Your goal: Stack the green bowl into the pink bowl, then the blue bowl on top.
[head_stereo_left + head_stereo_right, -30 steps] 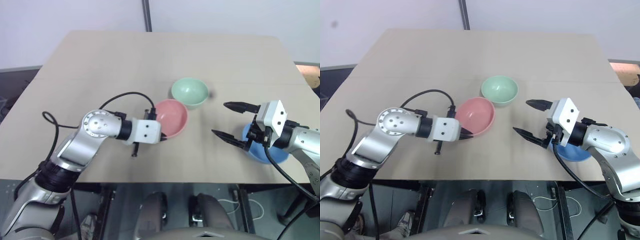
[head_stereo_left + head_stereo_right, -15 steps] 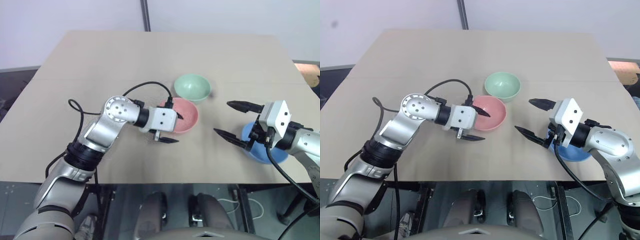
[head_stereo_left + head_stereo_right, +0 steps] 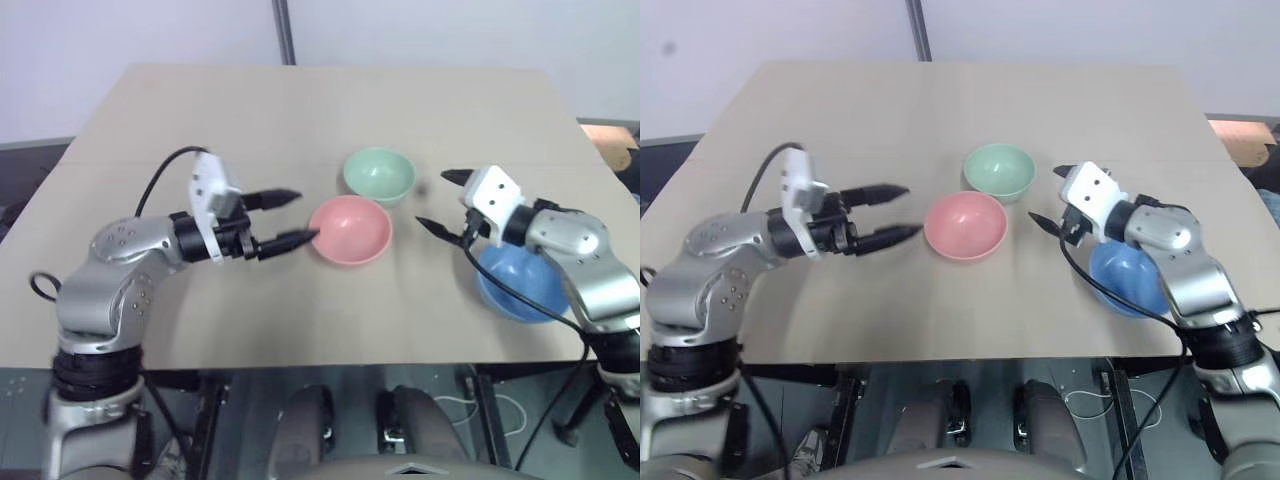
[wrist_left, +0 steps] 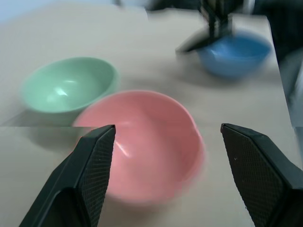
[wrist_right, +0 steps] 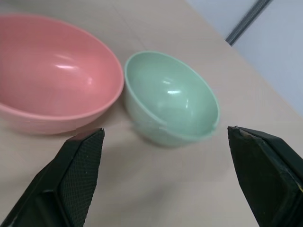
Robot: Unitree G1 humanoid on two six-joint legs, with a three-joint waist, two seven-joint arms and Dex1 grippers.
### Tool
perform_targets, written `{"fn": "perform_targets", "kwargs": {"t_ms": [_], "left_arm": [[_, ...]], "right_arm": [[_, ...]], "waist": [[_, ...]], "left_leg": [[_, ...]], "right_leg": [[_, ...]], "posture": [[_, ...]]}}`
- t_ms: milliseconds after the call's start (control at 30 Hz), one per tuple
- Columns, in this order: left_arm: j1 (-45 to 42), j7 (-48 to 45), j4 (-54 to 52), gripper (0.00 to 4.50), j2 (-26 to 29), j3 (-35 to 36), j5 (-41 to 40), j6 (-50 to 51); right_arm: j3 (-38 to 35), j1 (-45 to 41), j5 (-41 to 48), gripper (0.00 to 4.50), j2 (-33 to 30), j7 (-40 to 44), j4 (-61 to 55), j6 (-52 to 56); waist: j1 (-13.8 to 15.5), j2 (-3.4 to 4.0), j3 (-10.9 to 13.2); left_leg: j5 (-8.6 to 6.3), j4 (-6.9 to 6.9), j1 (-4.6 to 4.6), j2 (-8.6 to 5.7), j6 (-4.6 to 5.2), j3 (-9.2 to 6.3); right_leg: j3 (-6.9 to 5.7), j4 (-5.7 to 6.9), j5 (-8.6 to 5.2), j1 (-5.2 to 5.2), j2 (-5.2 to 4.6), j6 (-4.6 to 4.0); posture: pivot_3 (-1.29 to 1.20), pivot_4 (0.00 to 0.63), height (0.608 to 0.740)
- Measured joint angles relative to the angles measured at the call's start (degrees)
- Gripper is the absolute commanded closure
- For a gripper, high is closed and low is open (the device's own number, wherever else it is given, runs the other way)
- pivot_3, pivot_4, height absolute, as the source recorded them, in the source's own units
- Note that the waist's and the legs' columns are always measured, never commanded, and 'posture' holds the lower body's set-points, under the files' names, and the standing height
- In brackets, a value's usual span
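Nothing of the stacking is judged to be done; all three bowls are seen standing apart from one another on the table (image 3: 300, 110), each upright and each empty.

The blue bowl (image 3: 525, 283), the largest-looking of the three, is found near the table's front edge on the robot's right, partly covered by the right forearm; it is to go on last, so it is judged to be left alone for now.

The pink bowl (image 3: 349, 229) is placed near the middle of the table; it is the base of the stack and nothing has been set in it.

The green bowl (image 3: 379, 175) is seen just behind the pink bowl and slightly to its right; the two rims are close, but whether they touch cannot be told.

The left gripper (image 3: 288, 218) is held to the left of the pink bowl, pointed toward it, with its fingers spread wide and nothing between them; one fingertip is seen very near the pink rim, and contact cannot be made out.

The right gripper (image 3: 440, 203) is held just to the right of the green bowl, fingers also spread wide and empty; in the right wrist view the green bowl is framed between them.

Both placements are judged to remain; the green bowl is to be grasped first.
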Motion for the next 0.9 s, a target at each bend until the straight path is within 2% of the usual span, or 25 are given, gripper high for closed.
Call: {"fn": "perform_targets", "kwargs": {"t_ms": [67,300,400,500,567,600,633,900], "left_arm": [[3.71,-0.23,2.08,0.75,1.58,1.84,1.49,-3.66],[8.5,-1.11,3.42,0.75,2.67,5.44,0.56,-7.09],[9.62,0.01,2.82,0.68,2.59,5.89,0.07,-7.12],[11.07,0.37,0.64,0.68,2.29,6.66,-1.46,-8.14],[11.62,0.24,0.08,0.68,2.29,7.03,-2.14,-8.68],[12.11,-0.55,0.07,0.68,2.28,7.42,-3.01,-9.7],[12.6,-1.39,0.07,0.68,2.29,7.84,-3.73,-10.51],[12.89,-6.5,1.09,0.68,3.28,8.82,-8.65,-11.69]], "right_arm": [[3.17,-6.14,-3.61,0.0,2.51,2.46,10.67,-7.1],[9.96,-16.96,-13.17,0.0,8.1,4.94,35.79,-25.55],[11.5,-20.13,-17.3,0.81,9.41,2.4,44.28,-30.32],[12.19,-22.47,-21.08,2.41,10.26,-0.31,52.05,-34.91],[12.3,-23.36,-22.01,3.17,10.41,-0.61,54.53,-36.53],[12.3,-23.93,-22.56,3.91,10.58,-0.82,55.91,-37.48],[12.31,-24.35,-23.01,4.41,10.6,-1.02,56.86,-38.24],[11.53,-25.42,-25.25,4.41,9.59,-2.63,57.98,-41.49]], "waist": [[-0.19,-0.02,-0.01],[0.11,-0.01,0.0],[-0.05,-0.01,0.0],[-0.11,-0.01,0.0],[-0.15,0.0,0.01],[-0.17,0.0,0.01],[-0.19,0.01,0.01],[-0.25,0.03,0.03]], "left_leg": [[0.0,-0.05,0.03,0.01,0.0,0.02],[-0.02,-0.05,-0.05,-0.03,0.03,0.04],[-0.02,-0.06,-0.01,-0.02,0.02,0.05],[-0.01,-0.08,0.0,0.0,0.01,0.03],[-0.01,-0.08,0.01,0.0,0.01,0.04],[-0.01,-0.08,0.0,0.01,0.01,0.04],[-0.01,-0.08,0.01,0.0,0.01,0.05],[-0.01,-0.08,0.0,0.01,0.01,0.05]], "right_leg": [[0.0,-0.02,0.01,-0.01,0.01,-0.03],[-0.04,-0.08,0.02,-0.02,-0.11,-0.05],[-0.04,-0.02,0.02,-0.02,-0.11,-0.06],[-0.05,0.0,0.03,-0.03,-0.1,-0.07],[-0.04,-0.01,0.03,-0.03,-0.11,-0.07],[-0.04,-0.01,0.03,-0.02,-0.11,-0.07],[-0.04,-0.01,0.03,-0.02,-0.11,-0.07],[-0.04,0.0,0.03,-0.03,-0.11,-0.08]], "posture": [[0.0,0.15,0.74],[0.0,0.15,0.74],[0.0,0.15,0.74],[0.0,0.15,0.74],[0.0,0.15,0.74],[0.0,0.15,0.74],[0.0,0.15,0.74],[0.0,0.15,0.74]]}}
